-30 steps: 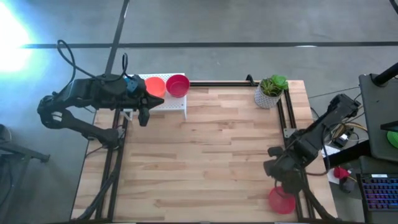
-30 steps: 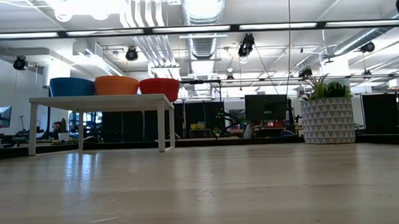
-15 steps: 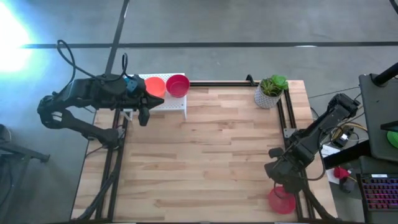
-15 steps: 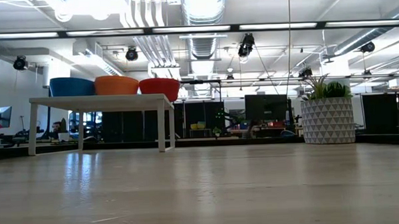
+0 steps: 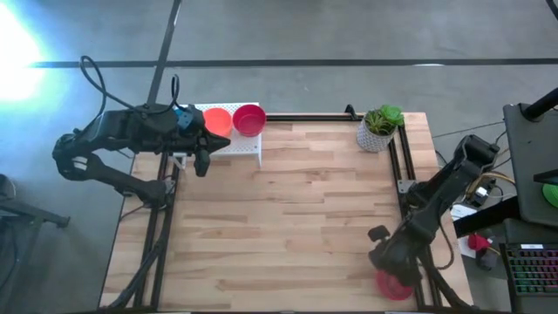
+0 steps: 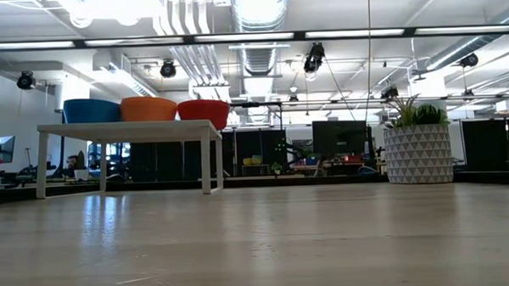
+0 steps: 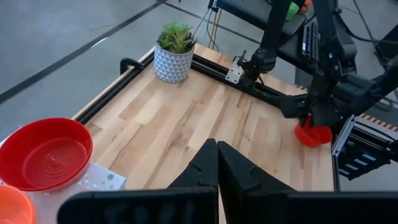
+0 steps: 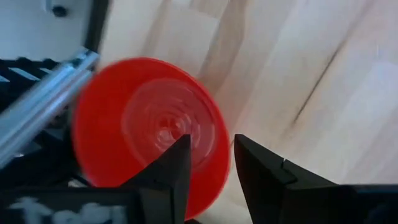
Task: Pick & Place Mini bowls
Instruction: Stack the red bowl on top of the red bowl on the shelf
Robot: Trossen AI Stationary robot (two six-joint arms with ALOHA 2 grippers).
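Bowl (image 8: 149, 124) upright, mouth up

In the high view the right arm (image 5: 427, 218) covers the upper right part of the red bowl (image 5: 392, 285) at the table's near right corner, so only its left and lower parts show. The right gripper (image 5: 390, 262) itself is lost in the dark arm there. The blue bowl (image 5: 184, 116) on the white stand (image 5: 235, 144) is almost wholly under the left arm (image 5: 131, 131). In the left wrist view the orange bowl (image 7: 12, 208) is cut off by the edge. In the right wrist view the red bowl is blurred.
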